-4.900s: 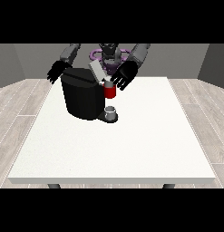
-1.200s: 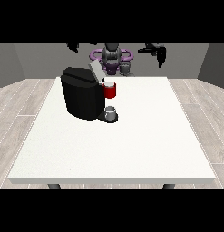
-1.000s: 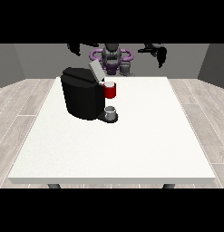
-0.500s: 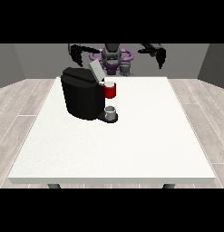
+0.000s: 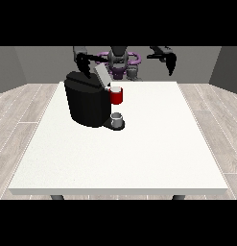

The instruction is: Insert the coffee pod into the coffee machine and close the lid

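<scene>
Hiding coffee pod: coffee machine (image 5: 88, 103)

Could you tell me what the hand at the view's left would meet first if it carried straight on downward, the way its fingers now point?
Probably the coffee machine: the hand at the view's left hangs just above its top, beside the raised lid. Depth is unclear from this one view, so it might pass behind the machine.

Black coffee machine (image 5: 88, 104), grey lid (image 5: 101, 75), red pod holder (image 5: 117, 96), grey cup (image 5: 117, 119), white worktop (image 5: 139, 153), black hands.
</scene>
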Controlling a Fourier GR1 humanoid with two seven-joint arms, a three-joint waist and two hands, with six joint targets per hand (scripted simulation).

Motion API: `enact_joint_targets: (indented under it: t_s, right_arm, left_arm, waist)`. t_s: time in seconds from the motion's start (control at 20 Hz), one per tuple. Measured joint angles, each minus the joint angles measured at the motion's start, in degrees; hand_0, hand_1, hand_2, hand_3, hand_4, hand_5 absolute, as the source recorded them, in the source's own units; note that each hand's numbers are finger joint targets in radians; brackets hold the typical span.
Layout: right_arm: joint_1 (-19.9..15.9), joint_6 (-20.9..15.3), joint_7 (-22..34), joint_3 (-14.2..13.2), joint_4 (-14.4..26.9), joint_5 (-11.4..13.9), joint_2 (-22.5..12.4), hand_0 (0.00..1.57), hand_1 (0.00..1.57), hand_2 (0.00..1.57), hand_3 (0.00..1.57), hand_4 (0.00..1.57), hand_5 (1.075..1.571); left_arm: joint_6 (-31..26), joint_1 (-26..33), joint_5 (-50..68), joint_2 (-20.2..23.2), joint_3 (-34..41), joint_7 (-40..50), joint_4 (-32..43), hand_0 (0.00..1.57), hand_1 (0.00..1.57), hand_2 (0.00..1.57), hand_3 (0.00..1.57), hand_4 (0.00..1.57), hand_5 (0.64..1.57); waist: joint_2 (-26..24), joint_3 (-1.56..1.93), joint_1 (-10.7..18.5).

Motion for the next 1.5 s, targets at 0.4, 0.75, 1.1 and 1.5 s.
enact_joint_targets:
  t_s: [0.4,0.75,1.1,1.5]
  right_arm:
    - [-5.0,-0.1,-1.7,-0.3,3.6,1.5,0.0,0.00,0.00,0.00,0.00,0.00,1.571]
    - [-7.7,-0.3,-3.4,0.3,5.3,2.7,0.9,0.00,0.00,0.00,0.00,0.00,1.571]
    - [-9.6,-0.1,-4.4,0.1,7.0,3.4,0.6,0.00,0.00,0.00,0.00,0.18,1.571]
    - [-12.5,-1.7,-2.0,3.6,8.1,7.0,3.5,0.00,0.00,0.00,0.00,0.17,1.571]
  left_arm:
    - [0.7,-0.4,2.2,1.9,0.5,0.2,-1.8,0.00,0.00,0.00,0.00,0.00,1.571]
    - [1.4,-0.2,2.0,3.4,0.3,-0.1,-2.1,0.00,0.00,0.00,0.00,0.00,1.571]
    - [2.6,0.2,1.7,2.6,-1.0,-1.2,-2.1,0.00,0.00,0.00,0.00,0.00,1.571]
    - [3.0,-0.1,2.2,3.8,-0.4,-1.2,-0.4,0.00,0.00,0.00,0.00,0.16,1.571]
  waist:
    - [2.6,-0.08,-0.6]
    - [3.6,-0.17,-0.7]
    - [4.5,-0.20,-0.4]
    - [3.9,-0.04,0.0]
